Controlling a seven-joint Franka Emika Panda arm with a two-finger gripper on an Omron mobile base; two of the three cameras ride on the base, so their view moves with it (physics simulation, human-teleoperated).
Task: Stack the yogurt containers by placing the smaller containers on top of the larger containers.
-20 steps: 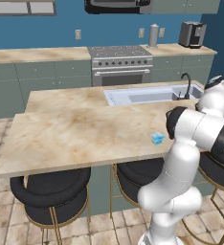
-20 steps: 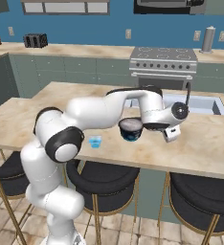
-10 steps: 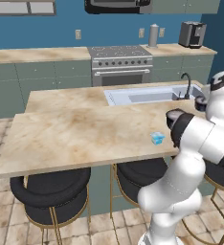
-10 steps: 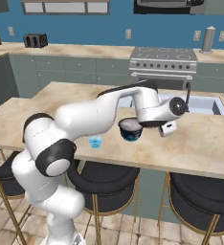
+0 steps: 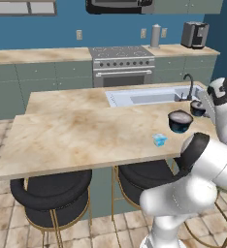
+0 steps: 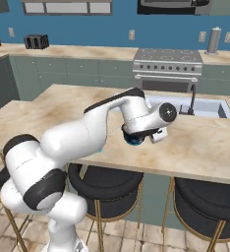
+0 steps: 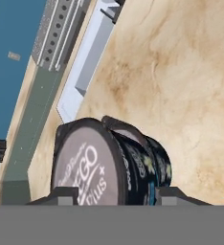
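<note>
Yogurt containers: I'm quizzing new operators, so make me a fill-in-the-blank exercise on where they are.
1. The cyan cup stands apart from the tub on the ___.
2. The navy tub is ___ than the cyan cup.
3. In the hand view, the navy tub sits between the tool's two ___.
Missing words: counter; larger; fingertips.

Kitchen: stove [image 5: 122, 65], sink [image 5: 152, 96], island counter [image 5: 86, 131], bar stools [image 5: 52, 196].

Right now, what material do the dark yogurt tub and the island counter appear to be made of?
The dark navy tub looks like glossy printed plastic: pale grey lid and lettering show in the hand view. The island counter looks like polished stone, probably marble or granite: beige with mottled brown veins. Being rendered, both are uncertain.
</note>
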